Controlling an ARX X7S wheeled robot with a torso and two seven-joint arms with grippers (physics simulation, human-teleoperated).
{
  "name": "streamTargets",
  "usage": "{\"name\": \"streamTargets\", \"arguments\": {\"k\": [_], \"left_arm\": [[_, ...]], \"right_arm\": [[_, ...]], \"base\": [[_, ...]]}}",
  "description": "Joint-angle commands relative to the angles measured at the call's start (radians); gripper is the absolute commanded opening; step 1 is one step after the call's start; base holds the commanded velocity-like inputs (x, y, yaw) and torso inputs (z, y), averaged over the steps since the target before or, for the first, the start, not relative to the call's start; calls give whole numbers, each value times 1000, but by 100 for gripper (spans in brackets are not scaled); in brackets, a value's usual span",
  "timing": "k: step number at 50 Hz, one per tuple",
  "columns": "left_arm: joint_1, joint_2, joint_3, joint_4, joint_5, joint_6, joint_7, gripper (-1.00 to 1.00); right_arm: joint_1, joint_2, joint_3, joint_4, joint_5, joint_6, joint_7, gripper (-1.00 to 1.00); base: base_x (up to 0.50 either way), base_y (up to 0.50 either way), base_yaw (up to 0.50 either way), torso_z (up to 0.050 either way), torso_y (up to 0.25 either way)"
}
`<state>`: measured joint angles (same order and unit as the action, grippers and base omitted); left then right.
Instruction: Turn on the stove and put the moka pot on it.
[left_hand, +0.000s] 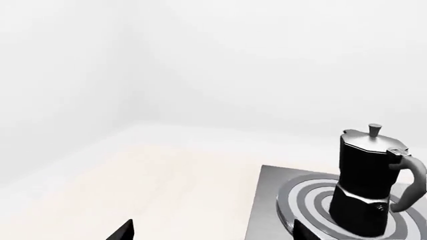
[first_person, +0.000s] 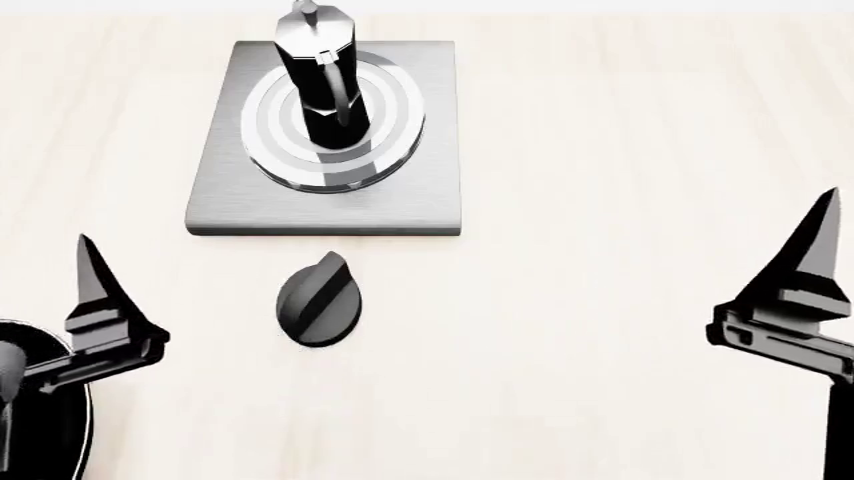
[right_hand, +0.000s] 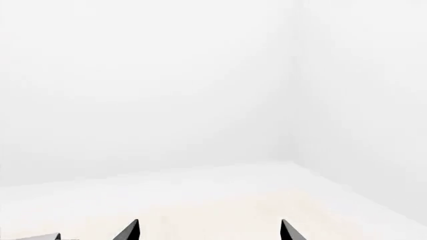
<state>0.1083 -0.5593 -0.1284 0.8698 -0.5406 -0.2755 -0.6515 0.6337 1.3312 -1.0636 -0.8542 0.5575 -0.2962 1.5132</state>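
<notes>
Both jaws stand apart and empty: our left gripper and right gripper hang over the bare table, well clear of everything, and each wrist view shows its two finger tips spread wide with nothing between them. Our moka pot already stands upright on the round burner of the stove, near the middle of the concentric rings, so we judge the placing step done. Its long axis runs vertical, lid knob up, and in the head view its grey handle faces back toward us. What we cannot settle is the ignition: the knob lies on the table just in front of the plate, its ridge slanted off straight, yet no glow shows on the rings, so whether the stove is on stays open.
</notes>
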Motion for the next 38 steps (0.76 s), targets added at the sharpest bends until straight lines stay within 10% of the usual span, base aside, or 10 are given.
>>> {"name": "streamTargets", "arguments": {"k": [1,12,38], "left_arm": [[82,3,-168,32,-52,38,14,100],[151,4,-288,46,-102,73,4,100],[234,15,-427,54,-158,119,-5,100]], "right_arm": [[-259,147,281,-19,-24,-124,57,100],[-1271,-5,1377,-70,-3,-84,-80,100],[-1382,-396,1768,-125,133,32,-408,100]], "base": [[0,0,0,0,0],[0,0,0,0,0],[0,0,0,0,0]]}}
